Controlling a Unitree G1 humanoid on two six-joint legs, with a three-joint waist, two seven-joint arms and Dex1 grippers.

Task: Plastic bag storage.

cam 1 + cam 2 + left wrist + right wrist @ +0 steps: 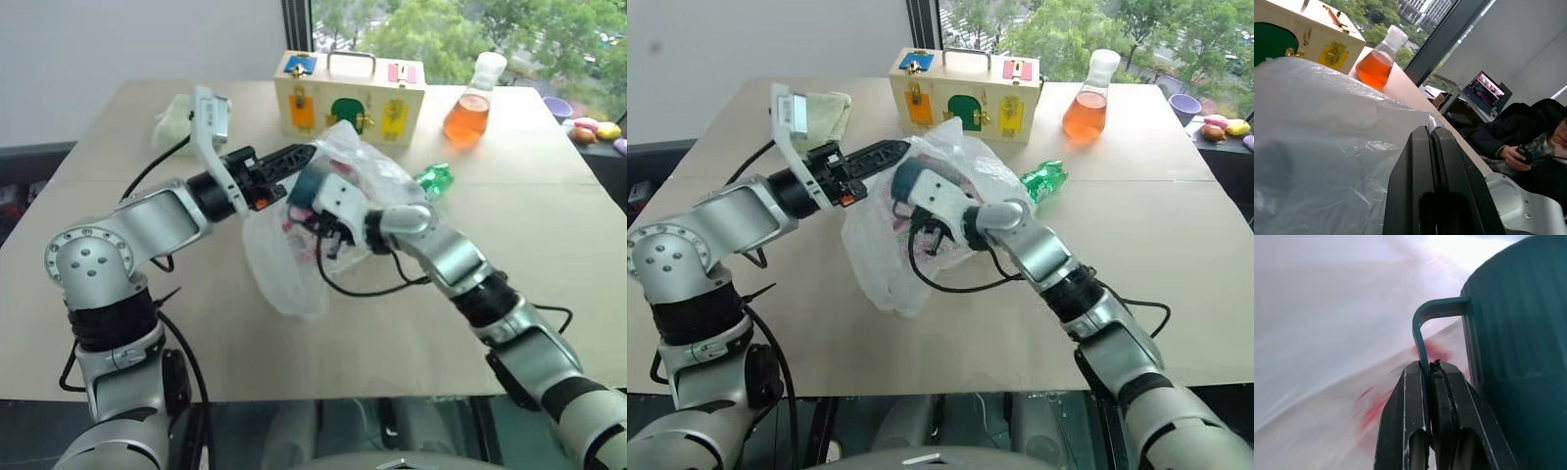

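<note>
Above the table, the left fingers are pinching the plastic bag, while the right fingers are clamping a teal cup's handle.

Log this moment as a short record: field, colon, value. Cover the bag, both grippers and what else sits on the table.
plastic bag: translucent whitish, pink-red print, lifted above the table, lower end hanging toward it
left gripper: shut on the bag's upper edge
right gripper: shut on the flat handle of a dark teal cup, inside the bag
wooden box: upright behind the bag
flask: orange liquid, beside the box
green wrapper: lying near the bag
pale green cloth: far left corner
</note>
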